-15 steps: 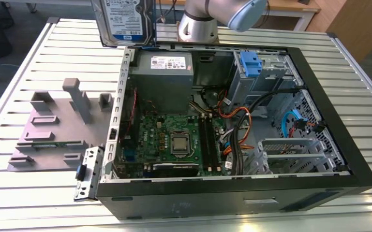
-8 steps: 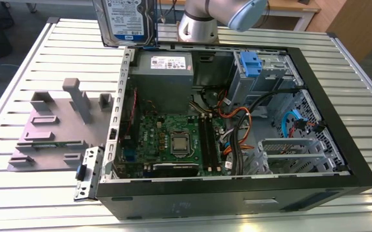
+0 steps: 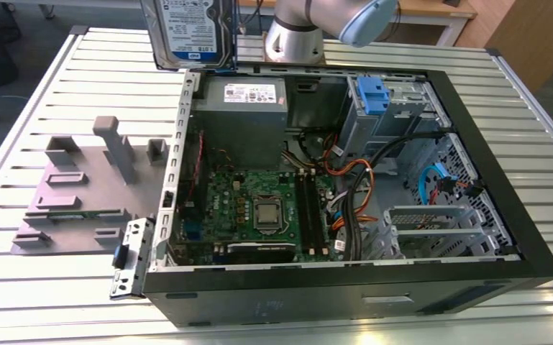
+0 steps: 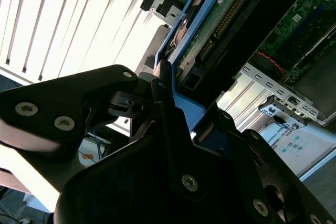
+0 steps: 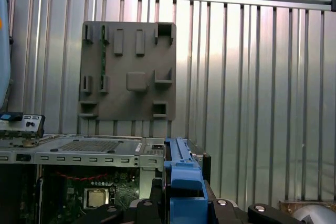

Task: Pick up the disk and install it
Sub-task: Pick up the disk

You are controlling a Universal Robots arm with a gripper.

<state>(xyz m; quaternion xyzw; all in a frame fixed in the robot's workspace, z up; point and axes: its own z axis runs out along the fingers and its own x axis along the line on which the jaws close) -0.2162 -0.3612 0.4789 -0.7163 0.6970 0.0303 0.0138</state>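
One pincer (image 5: 184,195) pinches the disk (image 3: 188,32) by its blue frame (image 5: 185,174), raised above the open computer case (image 3: 535,267).

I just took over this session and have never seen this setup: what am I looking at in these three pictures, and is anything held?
The machine is one silver-grey robot arm with a black gripper. The exterior view looks from off the arm onto a slatted metal table. On it lie an open black computer case and a grey plate with raised blocks. Both wrist views ride on the arm. The gripper is shut on the disk, a flat silver-metal hard drive with a white-and-blue label and blue plastic carrier frame, held in the air outside the case.
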